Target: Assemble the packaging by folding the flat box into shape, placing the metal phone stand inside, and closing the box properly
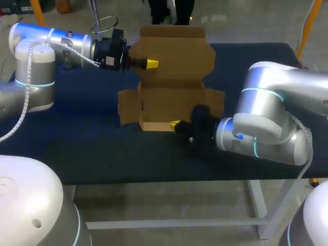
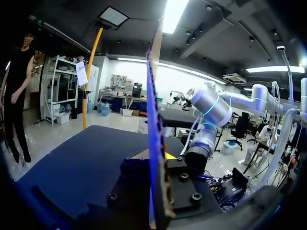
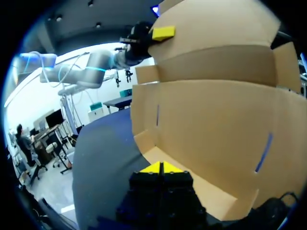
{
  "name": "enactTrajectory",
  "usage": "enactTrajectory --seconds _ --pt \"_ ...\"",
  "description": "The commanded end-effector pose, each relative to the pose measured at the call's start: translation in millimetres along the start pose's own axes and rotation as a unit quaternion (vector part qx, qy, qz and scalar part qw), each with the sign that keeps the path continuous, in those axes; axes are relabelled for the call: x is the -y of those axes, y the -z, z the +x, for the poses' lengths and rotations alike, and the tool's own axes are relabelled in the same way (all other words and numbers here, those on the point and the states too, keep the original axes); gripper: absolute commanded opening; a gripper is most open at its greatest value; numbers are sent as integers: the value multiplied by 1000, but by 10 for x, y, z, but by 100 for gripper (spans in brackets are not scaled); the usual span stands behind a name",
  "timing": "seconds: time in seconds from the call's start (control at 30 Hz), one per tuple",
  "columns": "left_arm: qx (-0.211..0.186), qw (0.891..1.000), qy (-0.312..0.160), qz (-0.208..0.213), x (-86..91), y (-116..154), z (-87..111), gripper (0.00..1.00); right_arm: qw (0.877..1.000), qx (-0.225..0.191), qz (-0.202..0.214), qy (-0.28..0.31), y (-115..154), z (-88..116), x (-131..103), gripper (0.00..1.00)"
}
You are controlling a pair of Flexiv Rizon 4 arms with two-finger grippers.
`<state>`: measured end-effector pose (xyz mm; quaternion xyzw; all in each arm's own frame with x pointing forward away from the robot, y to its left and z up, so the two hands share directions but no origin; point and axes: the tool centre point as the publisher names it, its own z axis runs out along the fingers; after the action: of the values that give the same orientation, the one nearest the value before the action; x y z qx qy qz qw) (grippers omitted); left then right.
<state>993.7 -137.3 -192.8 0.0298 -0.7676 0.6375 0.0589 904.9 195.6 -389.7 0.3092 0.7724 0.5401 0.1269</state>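
I see a cardboard sheet (image 2: 152,96) edge-on, thin and upright. It rises out of the black body of my left gripper (image 2: 158,184), which has one half on each side of it. The dark blue table (image 2: 81,163) spreads ahead. Beyond the sheet, my right arm (image 2: 211,112), silver with a blue-lit ring, bends down to the table.

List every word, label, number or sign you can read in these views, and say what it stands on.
No text can be read anywhere on the table.
Cardboard box: plain brown, with no print on the faces that show.
Left arm and right arm: no legible marking.
Table: plain dark cover, with no text.
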Motion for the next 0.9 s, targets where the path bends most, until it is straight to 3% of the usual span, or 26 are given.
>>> enactTrajectory --seconds 0.03,0.9 --pt "-2 1000 0 -1 -17 12 -6 0 999 33 8 2 -221 68 37 0" --pt "-2 1000 0 -1 -17 12 -6 0 998 62 29 -11 -386 -3 252 0"
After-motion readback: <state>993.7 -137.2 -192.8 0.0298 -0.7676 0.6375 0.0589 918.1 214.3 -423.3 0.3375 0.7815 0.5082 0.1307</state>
